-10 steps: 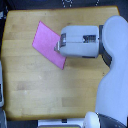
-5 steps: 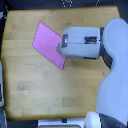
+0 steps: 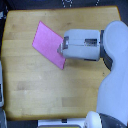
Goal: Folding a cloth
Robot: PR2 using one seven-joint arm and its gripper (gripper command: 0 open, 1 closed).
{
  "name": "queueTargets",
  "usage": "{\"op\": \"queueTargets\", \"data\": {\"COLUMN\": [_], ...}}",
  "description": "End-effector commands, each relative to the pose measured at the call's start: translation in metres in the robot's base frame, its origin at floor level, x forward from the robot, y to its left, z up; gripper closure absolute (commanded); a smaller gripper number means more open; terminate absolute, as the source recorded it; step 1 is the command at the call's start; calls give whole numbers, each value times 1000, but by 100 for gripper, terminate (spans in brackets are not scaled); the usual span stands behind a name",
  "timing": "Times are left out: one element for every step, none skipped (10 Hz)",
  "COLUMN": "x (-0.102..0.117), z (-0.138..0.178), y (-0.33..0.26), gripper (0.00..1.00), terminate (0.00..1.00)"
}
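The cloth (image 3: pixel 47 42) is a flat pink-magenta sheet lying on the wooden table (image 3: pixel 35 85), angled so one corner points to the upper left and another down toward the middle. My gripper (image 3: pixel 62 48) reaches in from the exterior view's right, and its grey-white body covers the cloth's right edge. The fingertips sit at that edge, but the view from above does not reveal whether they are open or shut. Part of the cloth's right side is hidden under the gripper.
My white arm and body (image 3: pixel 115 75) fill the exterior view's right side and lower right. A dark object (image 3: pixel 66 4) sits at the table's far edge. The table's left edge (image 3: pixel 3 55) borders a dark strip.
The gripper has shifted slightly toward the exterior view's right and downward along the cloth's right edge. The cloth looks unchanged in shape.
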State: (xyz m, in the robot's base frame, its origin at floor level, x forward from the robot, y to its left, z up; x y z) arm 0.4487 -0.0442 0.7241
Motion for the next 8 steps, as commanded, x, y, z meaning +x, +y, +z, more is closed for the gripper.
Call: {"op": "queueTargets", "data": {"x": [-4, -3, -2, -2, -2, -2, -2, -2], "z": [-10, -9, -8, -8, -7, -6, -6, -5], "y": [-5, -5, -3, -3, -4, -3, -3, -4], "gripper": [100, 100, 100, 100, 100, 100, 100, 100], "terminate": [0, 0, 0, 0, 0, 0, 0, 0]}}
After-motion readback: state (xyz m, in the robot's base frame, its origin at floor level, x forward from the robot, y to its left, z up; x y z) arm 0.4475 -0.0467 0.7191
